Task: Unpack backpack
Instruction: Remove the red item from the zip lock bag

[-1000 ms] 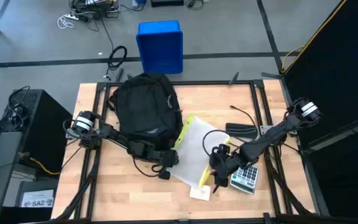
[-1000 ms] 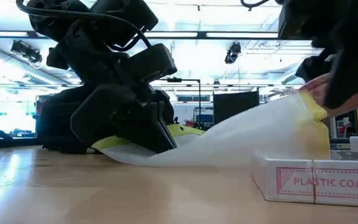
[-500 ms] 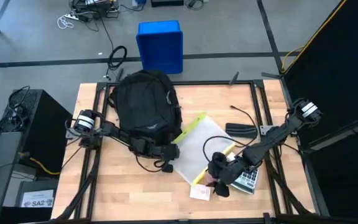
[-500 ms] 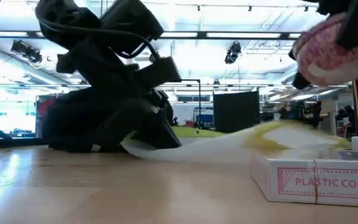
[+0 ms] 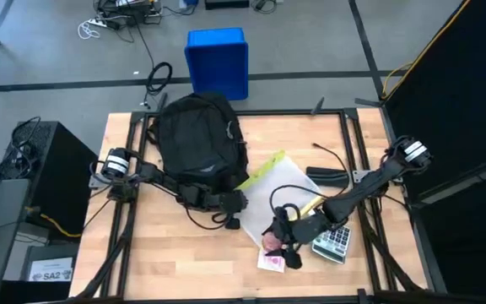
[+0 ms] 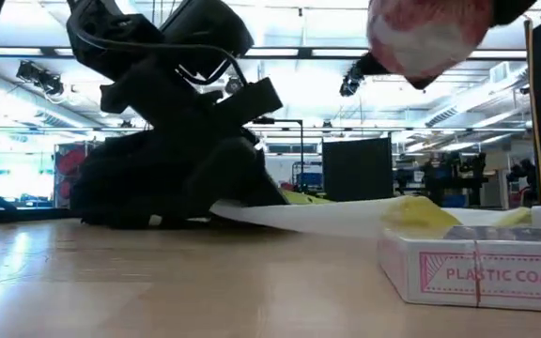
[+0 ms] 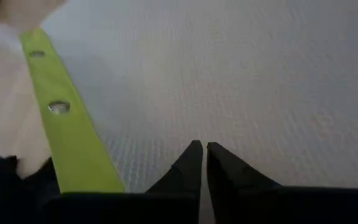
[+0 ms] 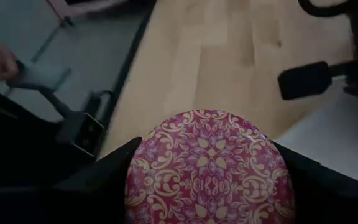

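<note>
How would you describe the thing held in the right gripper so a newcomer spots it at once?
On the wooden table, look to the near edge right of the black backpack, past the translucent pouch. There the right gripper holds a round object above the small card box: it alone has a red-and-cream floral pattern.

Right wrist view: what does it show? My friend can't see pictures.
A round red tin with a pale flower pattern fills the lower middle, held in the right gripper between two dark fingers. Beyond it is a wooden table, with grey floor past its edge.
</note>
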